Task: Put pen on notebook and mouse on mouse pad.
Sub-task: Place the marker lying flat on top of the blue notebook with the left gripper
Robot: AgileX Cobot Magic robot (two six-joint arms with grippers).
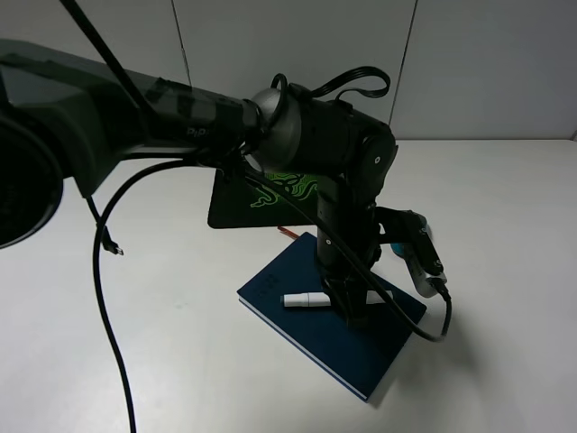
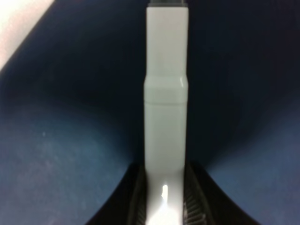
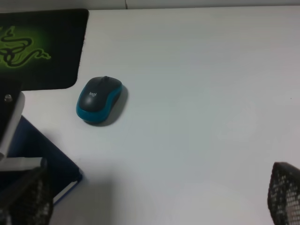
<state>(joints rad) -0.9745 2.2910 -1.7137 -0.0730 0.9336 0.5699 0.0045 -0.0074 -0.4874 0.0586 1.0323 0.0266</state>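
Left gripper [image 2: 165, 199] clamps the slim white cylindrical pen [image 2: 166, 93] over the rectangular navy-blue hardcover notebook [image 1: 334, 347]; contact with the cover cannot be determined. Right gripper [image 3: 154, 201] is spread open above the white table [image 3: 197, 93]. Small oval grey-and-teal mouse [image 3: 100, 99] rests on the table just beside the black green-emblem mouse pad [image 3: 61, 65], not on it.

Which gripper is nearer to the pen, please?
Left. The left gripper clasps the pen over the notebook; the right gripper hangs open over the table beside the notebook.
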